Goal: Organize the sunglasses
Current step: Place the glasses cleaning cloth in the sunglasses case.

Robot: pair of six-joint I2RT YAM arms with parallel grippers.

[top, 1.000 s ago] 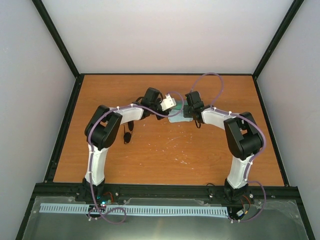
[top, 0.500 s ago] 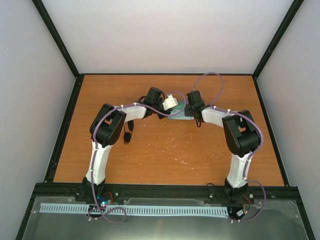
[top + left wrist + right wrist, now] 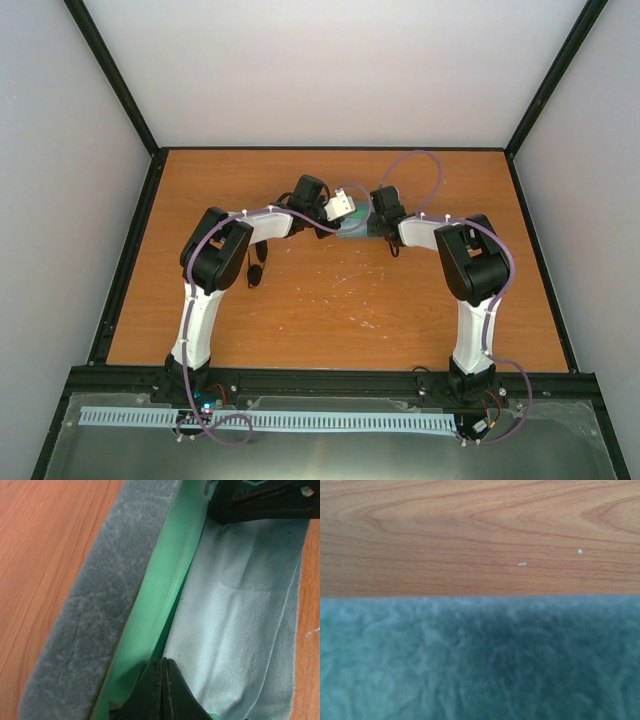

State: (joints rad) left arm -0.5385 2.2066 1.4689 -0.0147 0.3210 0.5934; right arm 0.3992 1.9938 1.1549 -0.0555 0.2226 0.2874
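The black sunglasses [image 3: 257, 270] lie on the table beside my left arm, away from both grippers. The oblong grey-blue case [image 3: 352, 233] lies open at mid table. The left wrist view shows its grey outside [image 3: 95, 615], its green inside and the pale blue cloth [image 3: 245, 615] lying in it. My left gripper [image 3: 162, 685] is shut, with its tip at the cloth's edge inside the case. My right gripper [image 3: 379, 216] is at the case's right end. Its dark fingers [image 3: 260, 502] are shut at the cloth there. The case [image 3: 480, 660] fills the lower half of the right wrist view.
The wooden table [image 3: 330, 300] has a black frame along its edges. Pale walls stand behind it and on both sides. My two arms arch inward and meet at the case.
My left gripper has moved a little right and farther, onto the case. My right arm's elbow has swung left, its gripper staying at the case. The sunglasses have not moved.
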